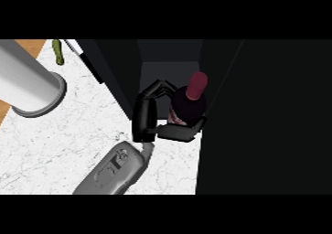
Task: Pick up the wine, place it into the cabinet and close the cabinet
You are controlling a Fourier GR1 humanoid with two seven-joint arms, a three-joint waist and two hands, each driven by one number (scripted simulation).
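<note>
My left hand (145, 119) was curled round the dark glass wine bottle with the deep red cap (190, 103). My fingers wrapped its far side and my thumb crossed its near side, low on the body. The bottle stood about upright in the mouth of the tall black cabinet (121, 68), between its dark side walls. I could not tell whether its base rested on anything. My grey forearm (114, 169) reached in over the white marble counter (60, 141) from the lower edge. Well apart, to my left, a broad pale grey cylinder (23, 77) stood on the counter, with a thin green object (58, 51) lying beyond it.
</note>
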